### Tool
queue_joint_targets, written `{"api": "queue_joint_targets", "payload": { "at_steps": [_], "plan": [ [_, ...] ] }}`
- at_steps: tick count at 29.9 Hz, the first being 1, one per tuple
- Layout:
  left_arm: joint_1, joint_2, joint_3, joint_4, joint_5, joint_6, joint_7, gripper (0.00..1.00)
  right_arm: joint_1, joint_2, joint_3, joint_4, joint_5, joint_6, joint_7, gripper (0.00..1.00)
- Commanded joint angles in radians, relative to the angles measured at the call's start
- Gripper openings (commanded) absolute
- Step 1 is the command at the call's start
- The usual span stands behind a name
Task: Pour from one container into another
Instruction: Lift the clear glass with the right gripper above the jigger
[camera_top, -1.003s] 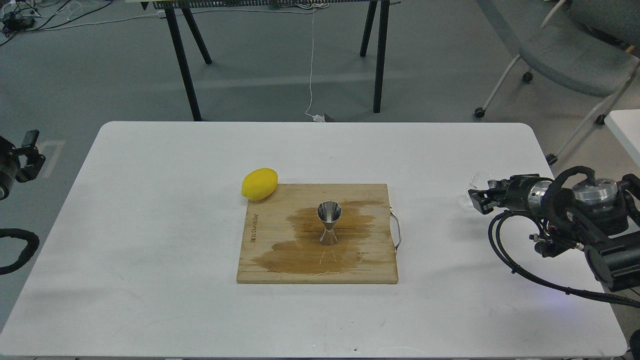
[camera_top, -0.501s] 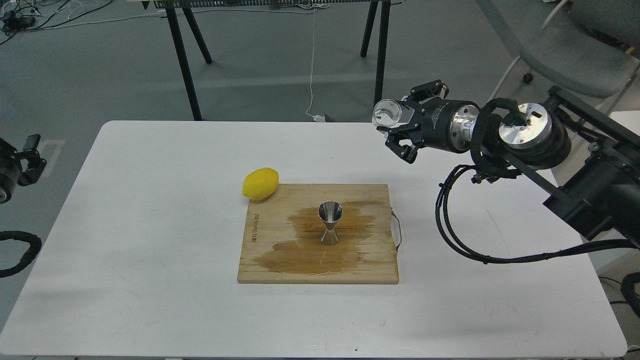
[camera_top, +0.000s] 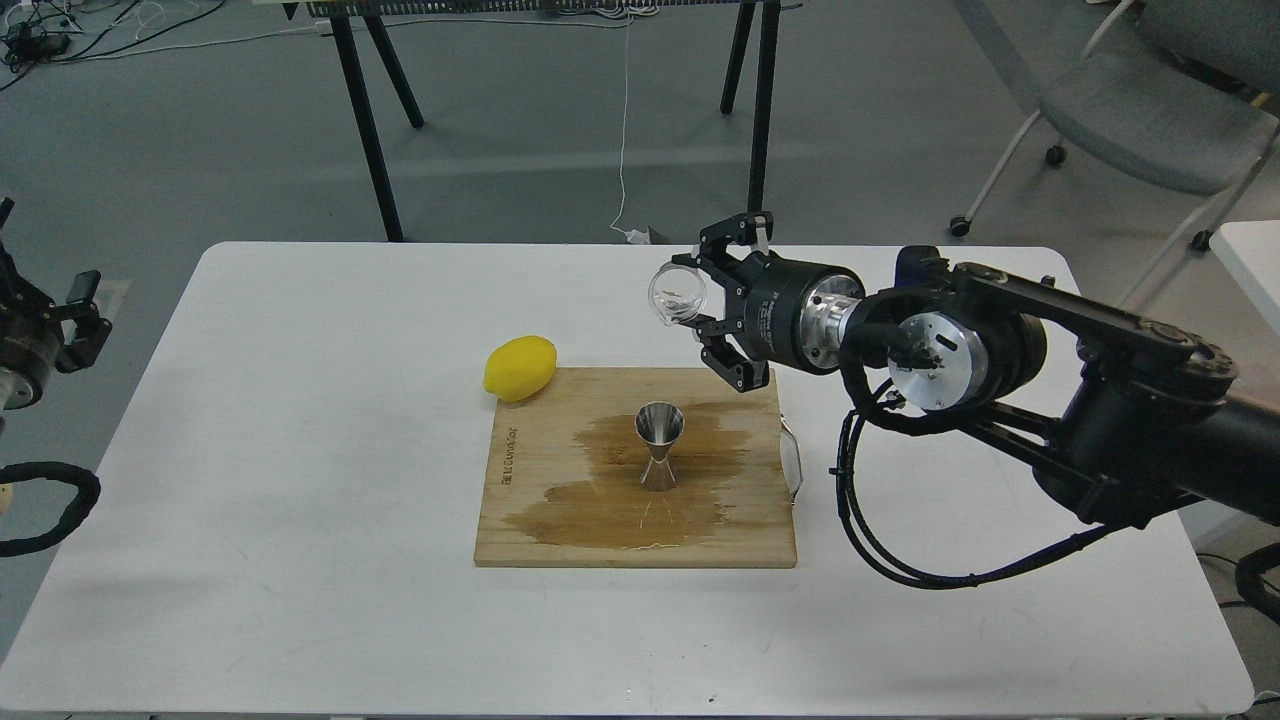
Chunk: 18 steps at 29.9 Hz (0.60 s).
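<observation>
The right gripper (camera_top: 712, 315) has its jaws closed on the clear glass cup (camera_top: 678, 296), tipped sideways above the cutting board (camera_top: 540, 500), toward the bench's far edge from the upright steel jigger (camera_top: 659, 446). The pour looks just beginning; wet stains already darken the board. The left gripper (camera_top: 70, 320) is idle, open and empty.

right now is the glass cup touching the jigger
Apart. The head view shows the clear glass cup held up in the right gripper, with bare cutting board showing between it and the steel jigger.
</observation>
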Motion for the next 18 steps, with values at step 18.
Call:
{"api": "queue_joint_targets", "payload": {
  "at_steps": [18],
  "plan": [
    [0.002,0.001,0.0,0.0,0.0,0.0,0.0,1.0,0.004,-0.036,-0.18,0.072,-0.412,0.0,0.089,0.39]
  ]
}}
